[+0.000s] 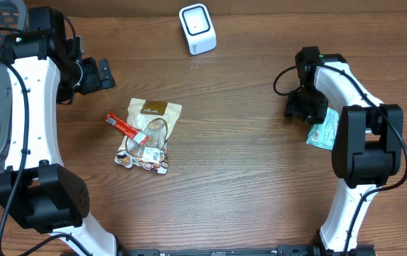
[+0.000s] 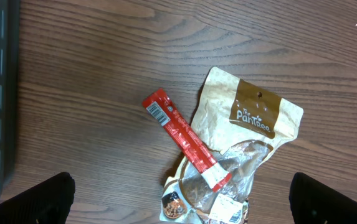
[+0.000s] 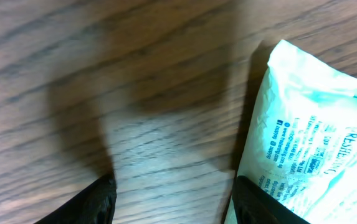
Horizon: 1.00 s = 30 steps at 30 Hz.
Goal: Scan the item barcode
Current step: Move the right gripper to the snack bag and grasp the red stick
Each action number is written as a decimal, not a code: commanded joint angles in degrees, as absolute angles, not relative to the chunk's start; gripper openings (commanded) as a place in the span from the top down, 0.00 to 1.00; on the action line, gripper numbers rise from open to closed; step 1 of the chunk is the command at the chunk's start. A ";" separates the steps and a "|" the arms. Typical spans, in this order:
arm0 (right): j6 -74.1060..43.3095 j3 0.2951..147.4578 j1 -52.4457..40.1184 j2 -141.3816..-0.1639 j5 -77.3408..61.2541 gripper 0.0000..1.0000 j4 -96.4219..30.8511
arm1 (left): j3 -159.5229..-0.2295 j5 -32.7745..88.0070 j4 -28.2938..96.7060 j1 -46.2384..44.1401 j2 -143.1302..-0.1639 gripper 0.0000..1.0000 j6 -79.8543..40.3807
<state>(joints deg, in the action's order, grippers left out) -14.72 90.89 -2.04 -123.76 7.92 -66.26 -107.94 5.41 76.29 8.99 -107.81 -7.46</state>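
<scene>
Wood surface (image 1: 246,185) carried a tan pouch (image 1: 153,114) left of centre near the left gripper (image 2: 184,199), jaws released wide, a teal packet (image 1: 324,131) at the right just beside the right gripper (image 3: 175,202), jaws apart over bare wood, a white scanner (image 1: 197,28) far centre, and a red stick (image 1: 126,129) lying across the pouch.

The stick (image 2: 187,144) is red, the pouch (image 2: 262,112) tan.

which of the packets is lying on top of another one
The red stick packet: it lies diagonally across the brown Pantree pouch. The teal and white packet lies on its own, far off to the right.
</scene>
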 commanded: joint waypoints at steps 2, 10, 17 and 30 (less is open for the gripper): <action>-13.04 91.18 -1.93 -122.87 9.34 0.39 -67.05 | -107.83 5.80 76.23 8.56 -107.55 0.00 -6.81; -13.04 96.95 -7.29 -116.92 -10.50 0.40 -68.99 | -107.83 5.80 76.20 8.56 -107.55 0.00 -6.81; -13.72 96.27 -17.56 -115.35 -27.51 0.42 -58.41 | -107.83 5.80 76.23 8.56 -107.55 0.00 -6.81; -13.65 93.76 -42.13 -116.64 -10.98 0.41 -34.11 | -107.83 5.80 76.20 8.56 -107.55 0.00 -6.83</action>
<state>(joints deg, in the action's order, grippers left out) -13.52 94.59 -39.64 -116.53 -18.15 -35.59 -107.94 5.41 76.29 8.99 -107.81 -7.46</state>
